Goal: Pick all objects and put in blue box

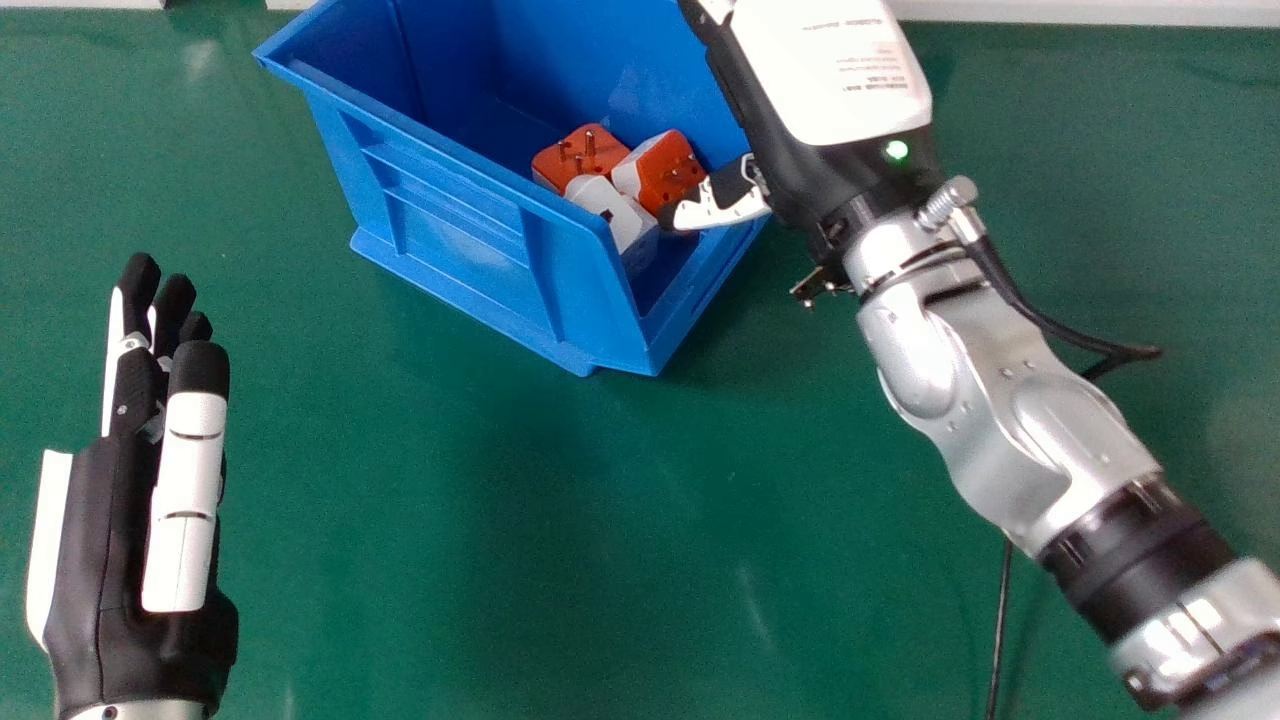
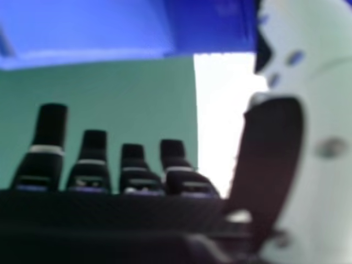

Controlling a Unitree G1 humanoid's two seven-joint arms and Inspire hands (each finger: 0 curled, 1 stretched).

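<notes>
In the head view the blue box [image 1: 450,200] holds two orange-and-white plug adapters, one [image 1: 578,158] beside the other [image 1: 662,168], and a white one [image 1: 612,208] nearer the front. My right hand [image 1: 820,80] is over the box's right side, its thumb extended above the box beside the adapters. In the right hand view the right hand [image 2: 143,176] has its fingers straight with nothing held, and part of the blue box [image 2: 110,27] appears beyond them. My left hand [image 1: 140,480], fingers straight and empty, is over the table left of the box.
The green table [image 1: 560,560] lies under everything. A black cable [image 1: 1000,630] runs along it beneath the right forearm, and another loops off the wrist. A white edge [image 1: 1080,12] borders the table's far side.
</notes>
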